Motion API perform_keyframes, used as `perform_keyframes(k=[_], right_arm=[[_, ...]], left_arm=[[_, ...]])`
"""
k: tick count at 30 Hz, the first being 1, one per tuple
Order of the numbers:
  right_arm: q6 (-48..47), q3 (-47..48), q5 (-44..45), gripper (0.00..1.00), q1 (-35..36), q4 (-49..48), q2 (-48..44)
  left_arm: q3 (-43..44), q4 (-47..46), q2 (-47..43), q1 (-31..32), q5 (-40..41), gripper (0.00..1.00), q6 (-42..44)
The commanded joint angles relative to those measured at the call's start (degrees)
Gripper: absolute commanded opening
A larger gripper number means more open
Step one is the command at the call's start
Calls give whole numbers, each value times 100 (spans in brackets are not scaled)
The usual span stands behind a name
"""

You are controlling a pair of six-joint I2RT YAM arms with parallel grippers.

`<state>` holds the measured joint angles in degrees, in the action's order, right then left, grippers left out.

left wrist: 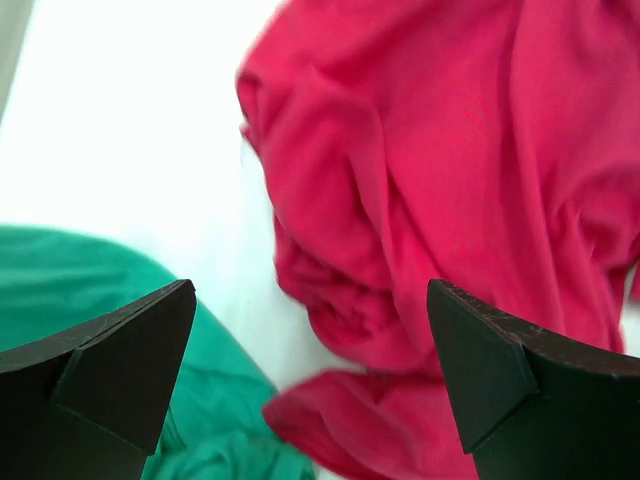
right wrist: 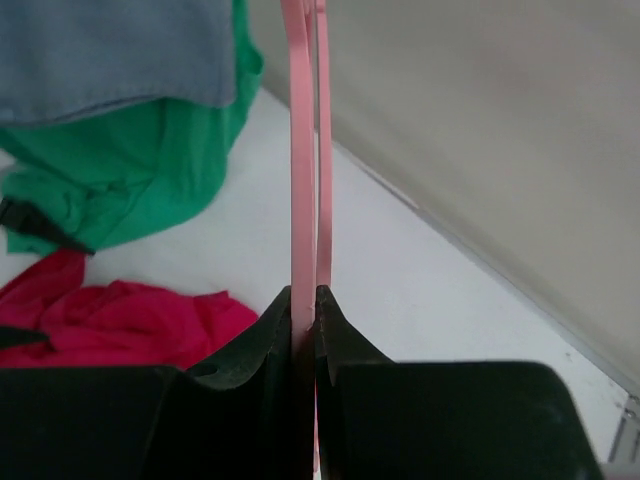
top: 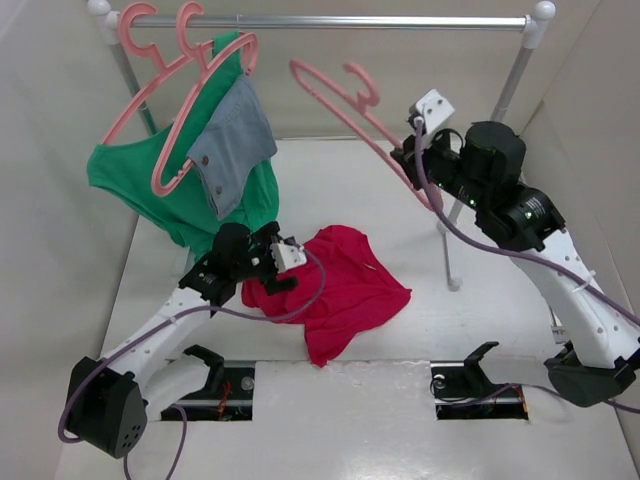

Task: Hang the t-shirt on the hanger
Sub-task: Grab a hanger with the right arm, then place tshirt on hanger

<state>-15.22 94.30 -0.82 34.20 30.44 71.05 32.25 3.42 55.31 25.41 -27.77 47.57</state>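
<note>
now | t-shirt (left wrist: 420,150) beneath parted left jaws | hanger (right wrist: 300,150) pinched between right jaws

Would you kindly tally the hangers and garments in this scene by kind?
Hangers: 3, one hanger in the right pincer, two rail hangers.
Garments: 3, t-shirt, green garment, denim.
Total: 6.
</note>
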Motion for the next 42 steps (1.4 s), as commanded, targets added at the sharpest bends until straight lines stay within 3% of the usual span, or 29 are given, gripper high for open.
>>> perform_keyframes(k=[1,6,10,13,16,20,21,22,25,26,28,29,30,31,33,34,35,36,37,39,41,42], right_arm=[[-271,-428,-955,0,-1,-54,-310],[-60,-1544,-1078,0,-1,-389,-846],[63,-1994,-1078,0,-53,-460,-996],[116,-2205,-1025,0,-53,-407,-1241],[116,-2424,-833,0,-176,-355,-1548],[116,-2610,-779,0,-326,-354,-1830],[116,-2671,-832,0,-378,-354,-1831],[116,-2671,-832,0,-378,-354,-1883],[116,-2671,-894,0,-431,-354,-1884],[116,-2724,-946,0,-431,-354,-1884],[116,-2724,-946,0,-431,-354,-1884],[116,-2776,-999,0,-431,-354,-1884],[116,-2777,-1077,0,-431,-406,-1884],[116,-2846,-1078,0,-431,-407,-1832],[116,-2908,-1201,0,-431,-407,-1831],[168,-2978,-1201,0,-431,-407,-1831],[238,-3031,-1253,0,-483,-407,-1831],[239,-3084,-1254,0,-484,-320,-1831],[335,-3224,-1254,0,-484,-206,-1831],[485,-3400,-1149,0,-484,-152,-1831],[695,-3698,-1053,0,-484,-99,-2023],[774,-3795,-956,0,-536,-99,-2085]], left_arm=[[615,-2,155,26,-632,100,-626],[1318,1370,1059,1217,-572,100,383],[1319,1548,1789,2019,-71,100,936],[1319,1898,2474,2021,-10,100,1428],[1293,2364,2678,2021,271,92,2403],[880,2479,2398,2021,544,40,3108],[827,2592,2336,2021,623,14,3283],[740,2933,2257,2021,693,2,3685],[520,3994,1748,1951,694,0,4652],[458,4269,1346,1950,694,0,5509],[266,4579,887,1889,607,1,5964],[212,4493,668,1889,536,9,5965],[159,4074,283,1889,353,37,5704],[159,4070,131,1889,351,53,5441],[71,3055,-133,1889,115,70,4792],[71,2589,-134,1889,18,71,4248],[132,2054,-134,1837,-139,71,2816],[219,1048,-134,1775,-193,71,2079],[342,655,31,1714,-194,71,1428],[858,-22,400,1591,-264,64,-212],[1264,-105,1190,1590,-264,56,-983],[1693,-105,1497,1590,-264,47,-1300]])
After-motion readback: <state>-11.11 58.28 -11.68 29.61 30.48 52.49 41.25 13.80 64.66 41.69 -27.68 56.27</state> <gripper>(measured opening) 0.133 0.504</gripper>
